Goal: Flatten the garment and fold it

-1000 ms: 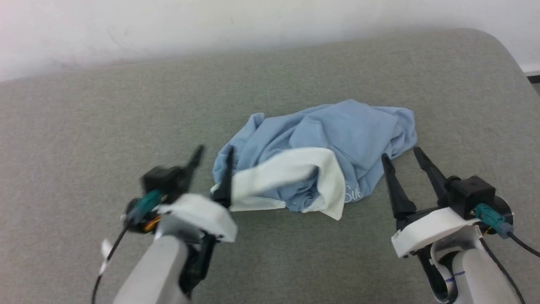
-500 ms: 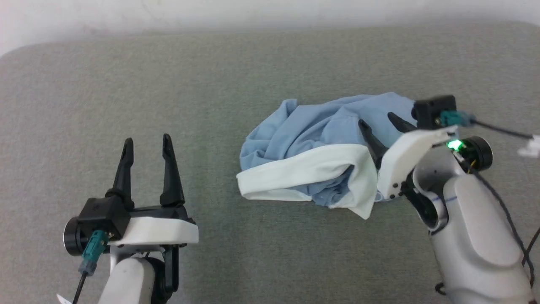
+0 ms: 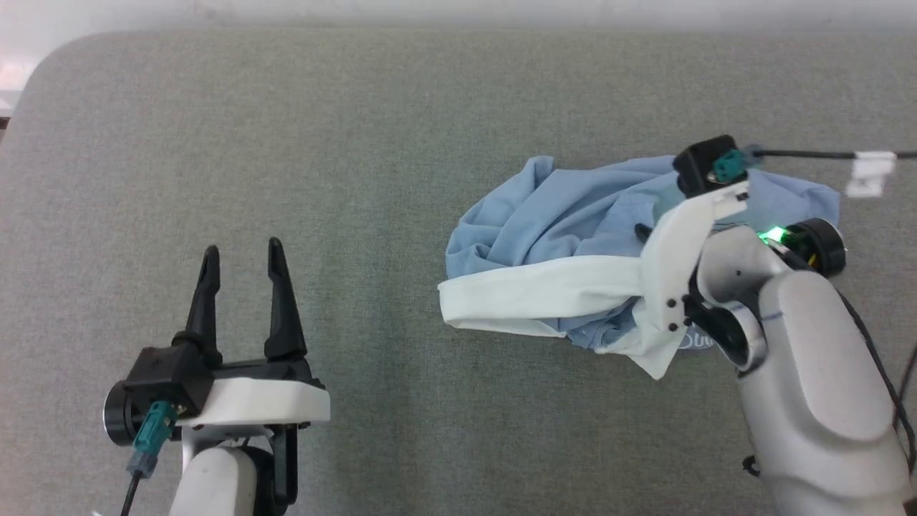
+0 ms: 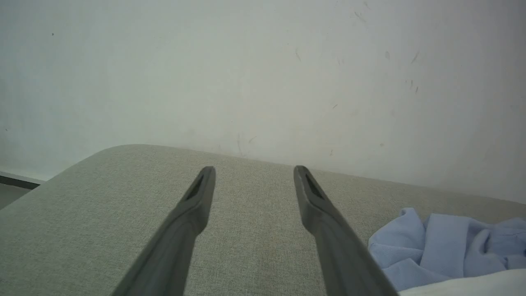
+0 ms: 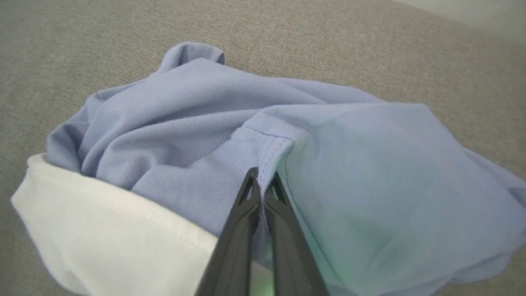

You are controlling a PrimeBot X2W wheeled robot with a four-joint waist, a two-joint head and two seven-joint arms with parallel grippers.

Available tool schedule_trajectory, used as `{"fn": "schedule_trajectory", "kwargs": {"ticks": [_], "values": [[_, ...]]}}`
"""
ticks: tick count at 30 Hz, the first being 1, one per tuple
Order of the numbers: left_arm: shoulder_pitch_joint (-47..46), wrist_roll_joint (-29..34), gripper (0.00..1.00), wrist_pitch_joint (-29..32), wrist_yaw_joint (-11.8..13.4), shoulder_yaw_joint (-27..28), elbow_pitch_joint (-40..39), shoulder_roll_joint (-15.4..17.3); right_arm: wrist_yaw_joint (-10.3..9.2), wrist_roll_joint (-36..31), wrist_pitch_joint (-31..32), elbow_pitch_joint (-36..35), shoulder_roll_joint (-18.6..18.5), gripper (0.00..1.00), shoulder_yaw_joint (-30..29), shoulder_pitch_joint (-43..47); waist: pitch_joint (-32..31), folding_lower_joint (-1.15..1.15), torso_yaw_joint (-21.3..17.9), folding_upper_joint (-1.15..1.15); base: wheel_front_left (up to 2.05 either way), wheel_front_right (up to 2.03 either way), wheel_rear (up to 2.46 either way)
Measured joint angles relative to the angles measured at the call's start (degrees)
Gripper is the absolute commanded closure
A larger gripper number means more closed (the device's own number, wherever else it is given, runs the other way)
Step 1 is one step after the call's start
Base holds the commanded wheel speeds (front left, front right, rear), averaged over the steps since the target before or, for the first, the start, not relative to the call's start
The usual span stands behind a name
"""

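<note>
Nearest, the left gripper (image 3: pixel 243 249) stands with its fingers spread, empty. Beyond it to the right, the crumpled light blue polo shirt (image 3: pixel 559 215) lies on the grey fabric surface (image 3: pixel 358 129), the right gripper (image 5: pixel 263 176) clamped on its stitched blue fold.

Probably a lab: grey fabric-covered table (image 3: pixel 358 107) against a scuffed white wall (image 4: pixel 263 74).

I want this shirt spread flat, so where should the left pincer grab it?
Probably the left end of the white band, coming in low from the robot's left. That end of the garment juts out as a raised folded edge facing the open left pincer, opposite the blue seam that the right pincer is shut on.
</note>
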Motion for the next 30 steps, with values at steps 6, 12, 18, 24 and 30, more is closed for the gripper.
{"fn": "schedule_trajectory", "kwargs": {"ticks": [6, 12, 18, 24, 30], "values": [[1.16, 0.48, 0.0, 0.0, -1.24, 1.38, 0.56, -0.37, 0.02, 0.59, -10.89, -10.11, 0.23, 1.0, -5.32, 7.13, -1.73, 0.0, -1.65, 0.0, 0.0, 0.0, 0.0], [2.11, 1.44, 0.0, 0.0, -2.48, 2.0, 0.67, -0.65, 0.02, -0.63, -21.26, -16.79, 0.11, 1.0, -18.95, 17.58, -3.72, -0.01, -4.2, 0.0, 0.0, 0.0, 0.0], [2.15, 1.87, 0.0, 0.0, -3.1, 2.2, 0.89, -0.74, 0.01, 1.31, -20.37, -15.34, 0.1, 1.0, -29.67, 28.07, -4.95, -0.01, -6.5, 0.0, 0.0, 0.0, 0.0], [2.16, 2.27, 0.0, -0.01, -3.97, 1.44, 2.01, -0.76, 0.0, 1.3, -16.22, -12.33, 0.1, 0.0, -32.39, 30.7, -5.0, -0.01, -8.77, 0.0, 0.0, 0.0, 0.0], [1.47, 1.78, 0.0, 1.26, -6.56, -5.49, 8.15, -0.79, -0.04, 1.21, -25.4, -15.55, -0.05, 0.0, -27.0, 29.63, -4.67, 0.0, -10.56, 0.0, 0.0, 0.0, 0.0]]}}
